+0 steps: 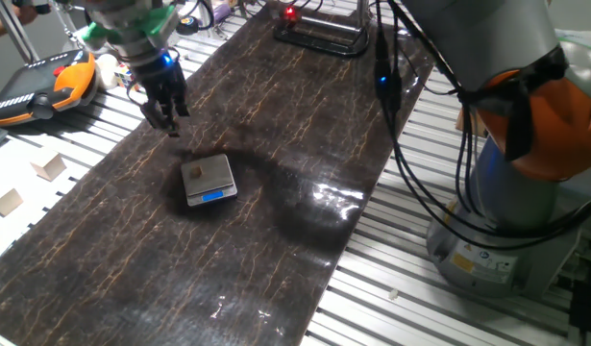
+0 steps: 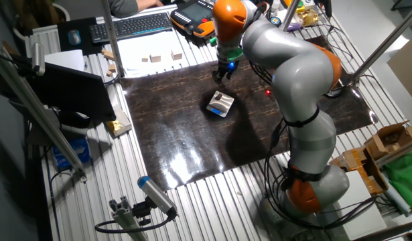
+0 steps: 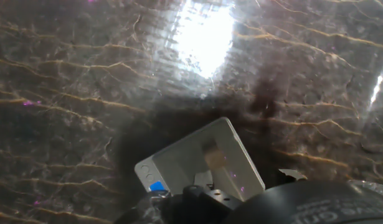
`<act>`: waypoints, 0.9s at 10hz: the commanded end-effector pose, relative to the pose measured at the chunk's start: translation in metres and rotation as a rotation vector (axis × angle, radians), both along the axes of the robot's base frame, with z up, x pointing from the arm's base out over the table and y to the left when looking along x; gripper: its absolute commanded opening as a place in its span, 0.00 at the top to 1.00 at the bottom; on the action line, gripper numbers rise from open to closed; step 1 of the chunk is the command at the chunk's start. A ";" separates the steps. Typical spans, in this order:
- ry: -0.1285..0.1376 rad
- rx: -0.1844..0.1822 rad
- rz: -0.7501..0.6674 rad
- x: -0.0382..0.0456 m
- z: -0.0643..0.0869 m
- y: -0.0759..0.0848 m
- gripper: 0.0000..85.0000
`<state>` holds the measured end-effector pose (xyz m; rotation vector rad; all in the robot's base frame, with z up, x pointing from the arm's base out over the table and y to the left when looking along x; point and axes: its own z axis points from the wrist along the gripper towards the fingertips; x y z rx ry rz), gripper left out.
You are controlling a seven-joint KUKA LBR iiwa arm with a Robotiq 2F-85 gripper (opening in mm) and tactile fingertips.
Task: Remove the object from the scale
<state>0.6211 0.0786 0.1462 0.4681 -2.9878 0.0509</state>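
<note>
The cube [image 1: 194,173] sits on the scale [image 1: 210,180], near the middle of its platform and a little toward the edge away from the blue display, and the scale lies on the dark marbled mat [image 1: 132,259]. The gripper [image 1: 166,117] hangs above the mat, beside the scale and apart from it, holding nothing; its fingers are partly open. In the hand view the scale [image 3: 200,160] and cube [image 3: 213,154] lie low in the picture, partly behind the hand's own body, so the fingers are not centred over the target. This looks like the approach step, with the grasp not yet begun. The next move calls for shifting over the cube, keeping the fingers open enough to straddle it, then descending carefully: the cube is tiny, so the fingertips must close on it without pressing the platform or nudging the scale.
</note>
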 end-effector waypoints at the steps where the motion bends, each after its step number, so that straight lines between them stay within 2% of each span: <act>1: 0.000 0.000 0.009 0.0011 -0.008 0.001 0.36; 3: -0.001 0.003 0.024 0.0026 -0.024 0.002 0.36; 4: -0.008 0.008 0.031 0.0009 -0.033 0.003 0.36; 5: -0.021 -0.004 0.036 -0.0019 -0.041 0.007 0.36; 7: -0.045 -0.032 0.027 -0.0089 -0.050 0.016 0.28; 9: -0.049 -0.028 0.029 -0.0106 -0.055 0.013 0.25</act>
